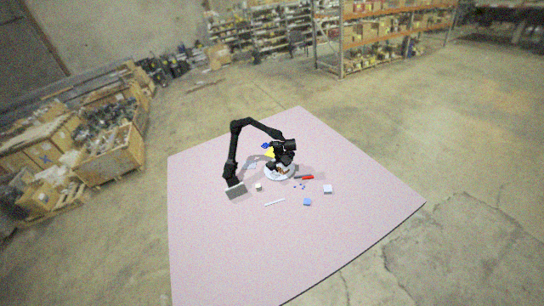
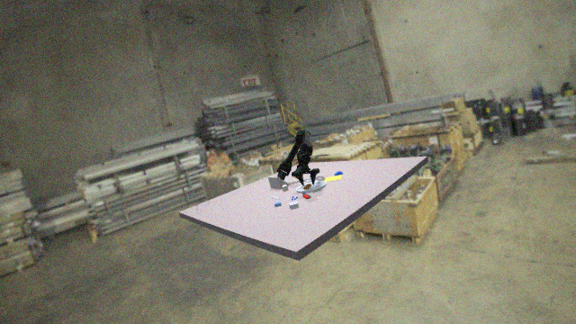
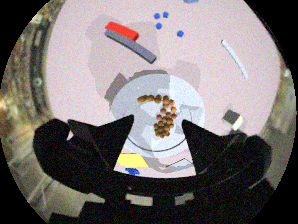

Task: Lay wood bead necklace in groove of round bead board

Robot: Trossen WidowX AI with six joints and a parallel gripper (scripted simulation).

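The round bead board is pale and lies flat; a thin dark arc of its groove shows in the wrist view, on the side toward the gripper. The brown wood bead necklace lies bunched on the board's middle. A short row of beads runs off to one side, and the rest hangs together in a clump, inside the groove line. My gripper is open and empty, pointing down close above the board, with the fingertips on either side of the clump in the wrist view.
Beside the board are a red block, a grey bar, small blue pieces and a cream cube. Farther out are a white stick, a blue block and a white block. A yellow piece lies behind the board.
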